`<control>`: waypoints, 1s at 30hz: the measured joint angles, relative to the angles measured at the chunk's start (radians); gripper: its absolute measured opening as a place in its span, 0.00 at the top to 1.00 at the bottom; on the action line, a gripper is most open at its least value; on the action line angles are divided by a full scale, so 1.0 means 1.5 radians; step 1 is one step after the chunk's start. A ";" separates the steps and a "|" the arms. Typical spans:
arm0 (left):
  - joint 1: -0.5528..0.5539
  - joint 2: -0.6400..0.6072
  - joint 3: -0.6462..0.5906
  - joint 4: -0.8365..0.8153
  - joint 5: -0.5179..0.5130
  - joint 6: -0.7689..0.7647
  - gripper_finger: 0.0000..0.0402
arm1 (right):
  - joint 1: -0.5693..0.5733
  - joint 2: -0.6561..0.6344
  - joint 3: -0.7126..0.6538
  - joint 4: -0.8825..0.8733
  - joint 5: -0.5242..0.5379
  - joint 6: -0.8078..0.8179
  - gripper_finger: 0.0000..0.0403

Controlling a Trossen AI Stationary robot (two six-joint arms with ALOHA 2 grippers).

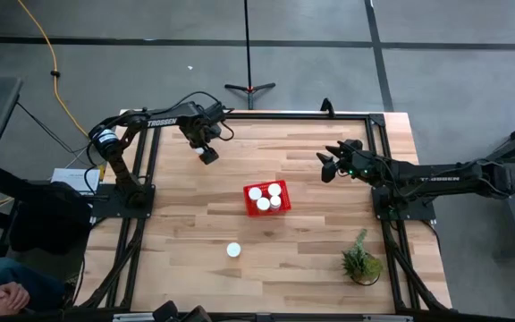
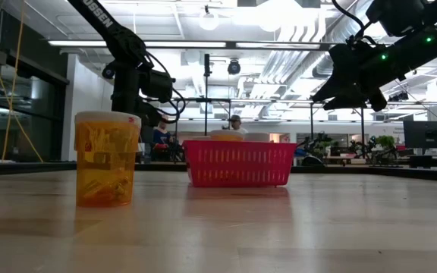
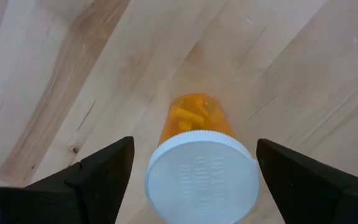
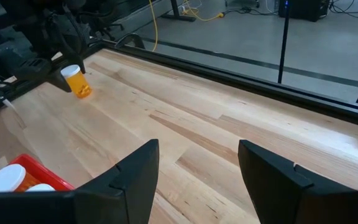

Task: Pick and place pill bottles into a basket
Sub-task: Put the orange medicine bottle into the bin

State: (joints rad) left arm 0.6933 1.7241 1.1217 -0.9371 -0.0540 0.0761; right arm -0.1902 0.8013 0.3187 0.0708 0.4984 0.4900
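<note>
An orange pill bottle [image 3: 202,180] with a white cap stands upright on the wood at the table's far left. My left gripper [image 1: 207,154] hangs over it, pointing down and open, one finger [image 3: 107,165] on each side of the cap with a gap only on the left side in its wrist view. In the right wrist view the same bottle [image 4: 76,81] shows below that gripper. The red basket [image 1: 249,204] sits mid-table and holds several white-capped bottles. Another bottle [image 1: 233,250] stands alone near the table's front. My right gripper [image 1: 329,166] waits open at the far right, above the table.
A small green potted plant [image 1: 362,261] stands at the near right corner. Black frame rails [image 1: 141,215] run along the table's left and right sides. Bare wood lies between the far-left bottle and the basket. The lone front bottle [image 2: 106,159] stands close to the low camera.
</note>
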 joint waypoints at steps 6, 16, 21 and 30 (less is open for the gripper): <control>0.000 0.000 0.000 0.000 0.000 0.000 0.21 | 0.000 0.000 0.000 0.000 0.000 0.000 0.48; 0.000 0.000 0.000 -0.006 0.000 0.015 0.41 | 0.000 0.000 0.000 0.000 0.000 0.000 0.48; 0.000 0.000 0.000 -0.005 0.000 0.016 0.41 | 0.000 0.000 0.000 0.000 0.000 0.000 0.48; 0.000 0.000 0.000 -0.006 -0.003 0.016 0.41 | 0.000 0.000 0.000 -0.001 0.000 0.000 0.48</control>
State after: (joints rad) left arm 0.6930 1.7241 1.1220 -0.9455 -0.0581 0.1005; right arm -0.1905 0.8013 0.3187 0.0696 0.4984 0.4900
